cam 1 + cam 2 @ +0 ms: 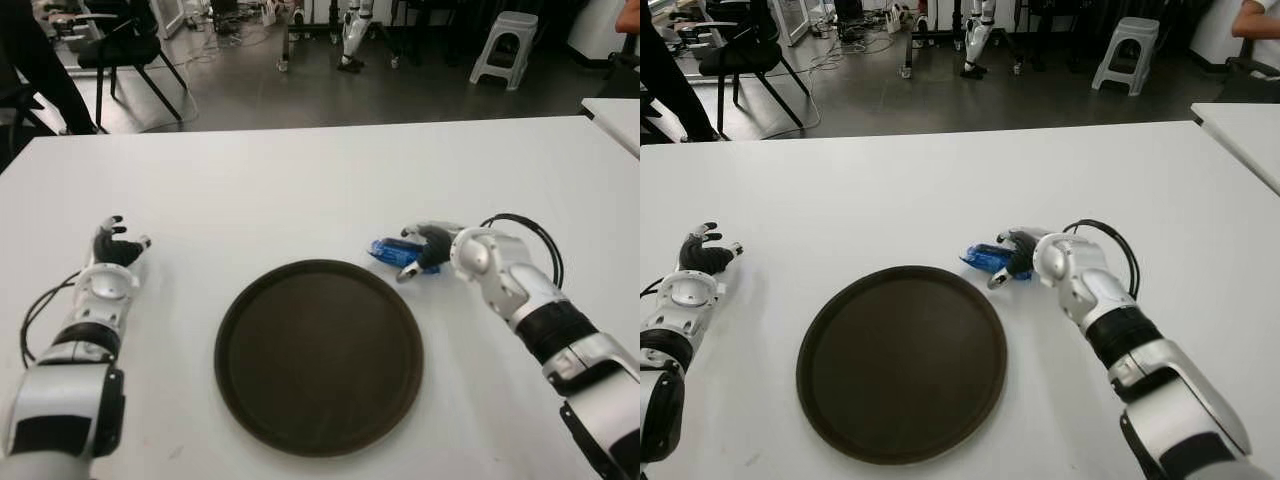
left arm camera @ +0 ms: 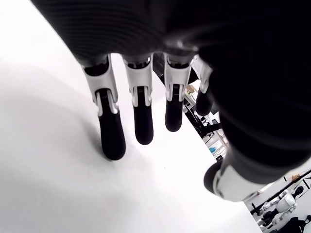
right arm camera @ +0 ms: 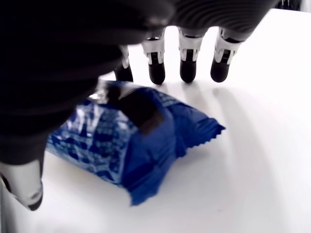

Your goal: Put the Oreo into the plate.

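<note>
— Right hand sits over the Oreo packet on the table, just beside the plate; fingers reach past it, not yet closed.
— Risk?
— Slick wrapper: closing could push it away or pinch only a corner.
— Left hand?
— Relaxed, holding nothing, left of the plate.

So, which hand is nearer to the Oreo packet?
The right hand is nearer, directly over the Oreo packet, fingers spread. The left hand shows far across the brown plate.
</note>
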Tool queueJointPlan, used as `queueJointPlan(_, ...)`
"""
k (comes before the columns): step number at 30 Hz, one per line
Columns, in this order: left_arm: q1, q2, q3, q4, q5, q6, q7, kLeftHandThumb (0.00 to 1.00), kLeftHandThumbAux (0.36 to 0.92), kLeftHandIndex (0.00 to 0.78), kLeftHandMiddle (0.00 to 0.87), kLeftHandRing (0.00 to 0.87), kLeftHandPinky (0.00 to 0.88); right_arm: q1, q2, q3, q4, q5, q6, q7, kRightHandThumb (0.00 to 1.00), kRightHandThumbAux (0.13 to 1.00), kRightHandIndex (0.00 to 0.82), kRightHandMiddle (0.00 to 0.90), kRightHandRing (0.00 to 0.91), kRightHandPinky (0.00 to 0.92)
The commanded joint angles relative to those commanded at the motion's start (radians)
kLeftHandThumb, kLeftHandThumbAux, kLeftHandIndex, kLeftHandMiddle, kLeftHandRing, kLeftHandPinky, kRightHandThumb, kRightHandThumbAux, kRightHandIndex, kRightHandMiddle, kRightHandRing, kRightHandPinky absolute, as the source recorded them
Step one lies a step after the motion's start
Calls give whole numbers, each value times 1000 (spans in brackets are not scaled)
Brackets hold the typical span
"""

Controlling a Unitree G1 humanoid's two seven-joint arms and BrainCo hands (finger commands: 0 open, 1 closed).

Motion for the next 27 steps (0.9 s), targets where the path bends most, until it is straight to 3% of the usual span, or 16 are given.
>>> queueJointPlan(13, 1, -1, -3, -1, 3, -4, 5, 253, 723, 68, 172, 191, 189, -9, 18, 18, 17, -8, 4, -26, 0, 548, 0, 0, 11, 72)
queueJointPlan(17, 1, 0, -11, -1, 11, 1, 8, 239, 713, 68, 173, 196, 198, -17, 46, 25, 60, -14, 0, -68, 0, 544, 0, 0, 13, 93)
queueJointPlan(20, 0, 0, -13, 0, 11, 1, 7, 239, 716, 69, 177, 197, 201, -22, 39, 27, 62, -15, 0, -66, 0, 546, 0, 0, 19, 112)
queueJointPlan(27, 0, -1, -11, -1, 5, -1, 5, 255, 727, 69, 176, 195, 194, -50, 78, 43, 128, -22, 7, -91, 0, 554, 0, 0, 34, 124)
